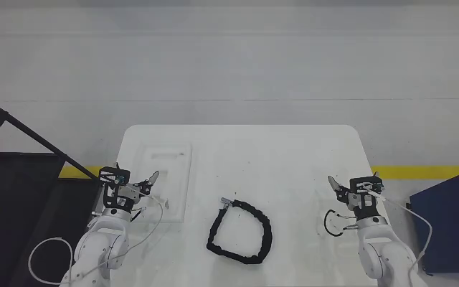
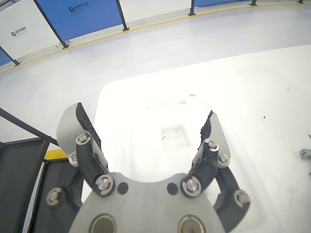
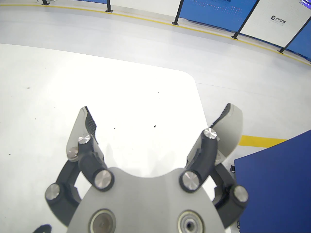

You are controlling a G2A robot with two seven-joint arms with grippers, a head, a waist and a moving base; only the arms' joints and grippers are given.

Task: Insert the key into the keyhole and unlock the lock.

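While left tool (image 2: 145, 109) and right tool (image 3: 156, 107) gape at opposite table (image 1: 301, 158) edges, the lock (image 1: 240, 231) lies between, seemingly closed.

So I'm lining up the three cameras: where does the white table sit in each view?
Top view: the table spans the lower middle of the picture.
Left wrist view: beneath the left gripper, a rounded corner ahead.
Right wrist view: beneath the right gripper, a rounded corner ahead.
Shared landmark: the yellow floor line beside the table.
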